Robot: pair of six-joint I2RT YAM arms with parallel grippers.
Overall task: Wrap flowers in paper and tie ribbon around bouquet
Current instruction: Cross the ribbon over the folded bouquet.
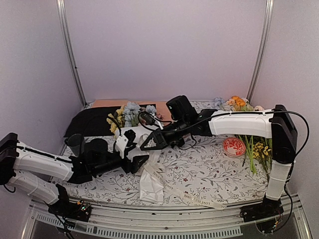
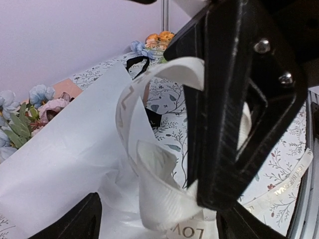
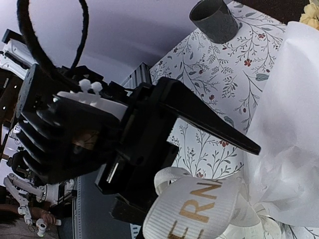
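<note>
The bouquet lies slanted on the table. Its flowers (image 1: 130, 113) (image 2: 30, 109) point to the back and the white paper (image 1: 149, 186) (image 2: 65, 159) (image 3: 294, 114) narrows toward the front. The cream ribbon (image 1: 184, 194) (image 2: 159, 199) (image 3: 199, 209), printed with gold letters, loops round the narrow part and trails off to the front right. My left gripper (image 1: 133, 152) (image 2: 159, 219) stands open, its fingers wide on either side of the ribbon loop and paper. My right gripper (image 1: 148, 144) (image 2: 214, 189) meets it from the right, shut on the ribbon. In its own view the ribbon hides its fingertips.
A red-and-white disc (image 1: 234, 146) and orange-yellow sprigs (image 1: 259, 149) lie at the right. A black sheet (image 1: 89, 124) and a peach sheet (image 1: 114, 103) sit at the back left, with a dark cup (image 1: 76, 143) (image 3: 214, 20) near them. A black ribbon (image 2: 137, 62) lies to the right of the bouquet.
</note>
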